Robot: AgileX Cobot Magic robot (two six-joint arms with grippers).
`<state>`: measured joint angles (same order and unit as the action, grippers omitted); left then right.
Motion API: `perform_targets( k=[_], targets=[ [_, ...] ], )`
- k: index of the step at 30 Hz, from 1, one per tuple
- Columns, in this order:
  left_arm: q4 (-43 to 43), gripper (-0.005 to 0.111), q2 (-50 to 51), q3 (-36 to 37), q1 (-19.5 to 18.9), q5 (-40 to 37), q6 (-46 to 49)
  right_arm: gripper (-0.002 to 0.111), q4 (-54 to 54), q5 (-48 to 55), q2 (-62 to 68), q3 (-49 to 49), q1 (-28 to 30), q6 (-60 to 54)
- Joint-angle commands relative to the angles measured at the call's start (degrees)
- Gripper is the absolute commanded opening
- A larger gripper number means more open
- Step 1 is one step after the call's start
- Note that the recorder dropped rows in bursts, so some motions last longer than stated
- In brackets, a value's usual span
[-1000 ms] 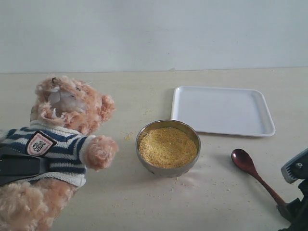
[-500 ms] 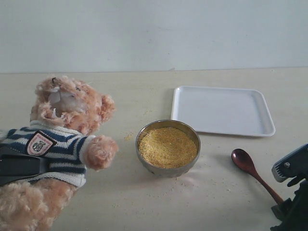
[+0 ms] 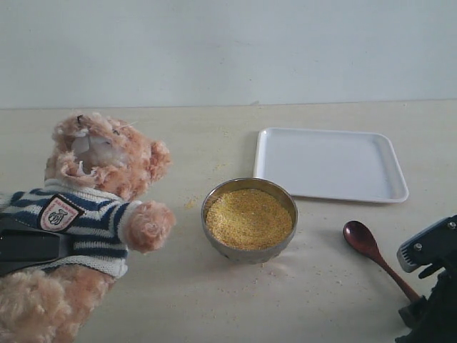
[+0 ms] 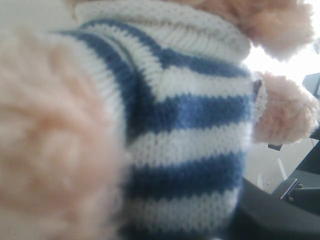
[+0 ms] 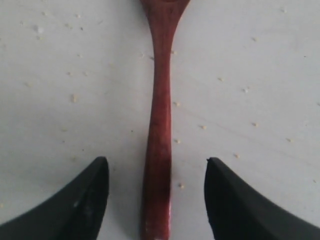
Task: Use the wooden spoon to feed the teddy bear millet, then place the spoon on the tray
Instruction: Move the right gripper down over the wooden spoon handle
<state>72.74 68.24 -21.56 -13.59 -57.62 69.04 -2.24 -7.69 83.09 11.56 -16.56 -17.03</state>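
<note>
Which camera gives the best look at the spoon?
The exterior view: the spoon lies nearly whole, right of the bowl, its handle end hidden by the right arm. The right wrist view shows just the handle between open fingers; the left wrist view shows none.

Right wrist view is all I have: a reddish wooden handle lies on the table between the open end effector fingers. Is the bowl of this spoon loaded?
Observer: No, the wooden spoon has an empty oval bowl.
Operator: Where is the millet?
Observer: The millet fills a steel bowl, left of the spoon in the exterior view and apart from it.
Operator: And the teddy bear?
Observer: The teddy bear is at the far left, across the steel bowl from the spoon.
</note>
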Motion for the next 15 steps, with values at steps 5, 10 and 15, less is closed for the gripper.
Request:
perform_targets(
  k=[5,10,15],
  targets=[
    [1.35,0.005,0.04,0.17,-0.07,-0.71,0.41,0.029,-0.06,2.33,1.03,0.0,0.03,3.78],
    [1.35,0.005,0.04,0.17,-0.07,-0.71,0.41,0.009,-0.06,5.94,0.67,2.48,0.03,4.47],
    [1.35,0.005,0.04,0.17,-0.07,-0.71,0.41,0.009,0.59,16.59,-1.54,7.62,0.03,4.32]
  ],
)
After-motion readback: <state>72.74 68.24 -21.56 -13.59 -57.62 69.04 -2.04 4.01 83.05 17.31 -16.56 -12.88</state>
